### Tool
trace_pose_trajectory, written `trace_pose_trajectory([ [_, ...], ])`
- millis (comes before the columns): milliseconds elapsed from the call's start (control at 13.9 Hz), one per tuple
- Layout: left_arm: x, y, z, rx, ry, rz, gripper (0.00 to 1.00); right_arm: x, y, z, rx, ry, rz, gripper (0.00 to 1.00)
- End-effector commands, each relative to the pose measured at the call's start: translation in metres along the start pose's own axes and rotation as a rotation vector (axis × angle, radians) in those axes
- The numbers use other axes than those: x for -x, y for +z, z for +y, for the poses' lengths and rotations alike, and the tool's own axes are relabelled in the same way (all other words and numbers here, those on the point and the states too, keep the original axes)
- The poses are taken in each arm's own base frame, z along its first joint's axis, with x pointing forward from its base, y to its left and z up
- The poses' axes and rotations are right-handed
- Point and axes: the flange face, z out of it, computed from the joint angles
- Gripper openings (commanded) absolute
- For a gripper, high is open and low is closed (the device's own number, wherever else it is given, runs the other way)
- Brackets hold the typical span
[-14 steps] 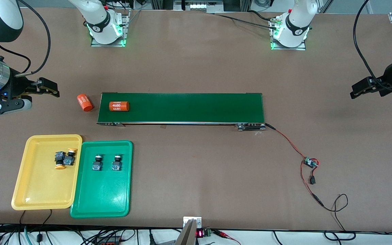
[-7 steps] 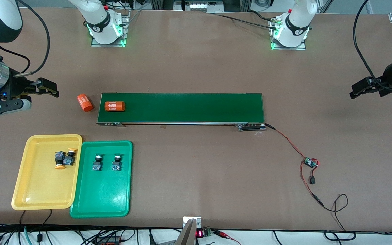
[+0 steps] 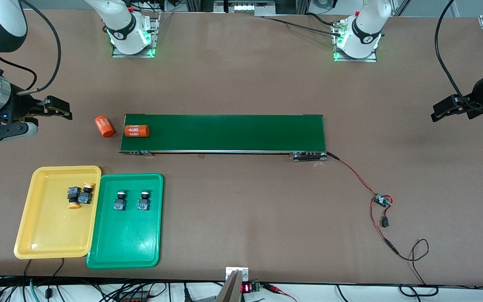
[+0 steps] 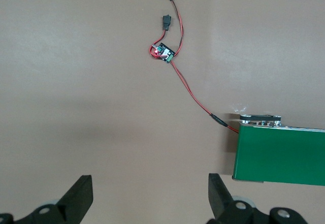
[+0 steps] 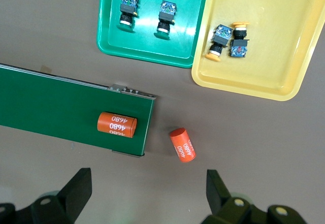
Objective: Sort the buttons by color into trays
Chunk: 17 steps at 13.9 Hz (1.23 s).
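Jaws are seen spread wide and empty on both arms. Right gripper is held over bare table at the right arm's end, its black fingers standing well apart in the right wrist view, with nothing between them. Left gripper is parked over bare table at the left arm's end, fingers just as wide; that arm is judged to be waiting.

Out from the right gripper, a loose orange cylinder with white print is seen lying on the table just off the end of the long dark green conveyor belt, and a second printed orange cylinder is carried on the belt near that end.

Nearer the front camera, the shallow yellow plastic tray and the shallow green plastic tray are set side by side, touching. Two yellow-capped black push-button switches are bunched together in the yellow tray; two green-capped black push-button switches are spaced apart in the green one. Sorting is judged done.

Each switch is judged light, rigid and hard-shelled, with no real fragility. The round cap is likely slippery, so a grip is best taken across the flat sides of the boxy black body. The touching yellow pair would need care, since one could be nudged by a finger.
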Motion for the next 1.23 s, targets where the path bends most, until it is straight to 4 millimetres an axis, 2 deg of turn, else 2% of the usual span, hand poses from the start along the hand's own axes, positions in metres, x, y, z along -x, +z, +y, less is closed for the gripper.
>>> trace_pose_trajectory([
  [0,0.000,-0.006,0.001,0.012,0.006,0.010,1.00,0.000,-0.004,0.003,-0.001,0.005,-0.003,1.00],
  [866,0.001,-0.006,0.002,0.012,0.006,0.006,1.00,0.003,-0.005,0.007,-0.003,0.005,-0.012,1.00],
  [1154,0.001,-0.006,0.002,0.012,0.006,0.003,1.00,0.004,-0.004,0.014,-0.005,0.017,-0.013,1.00],
])
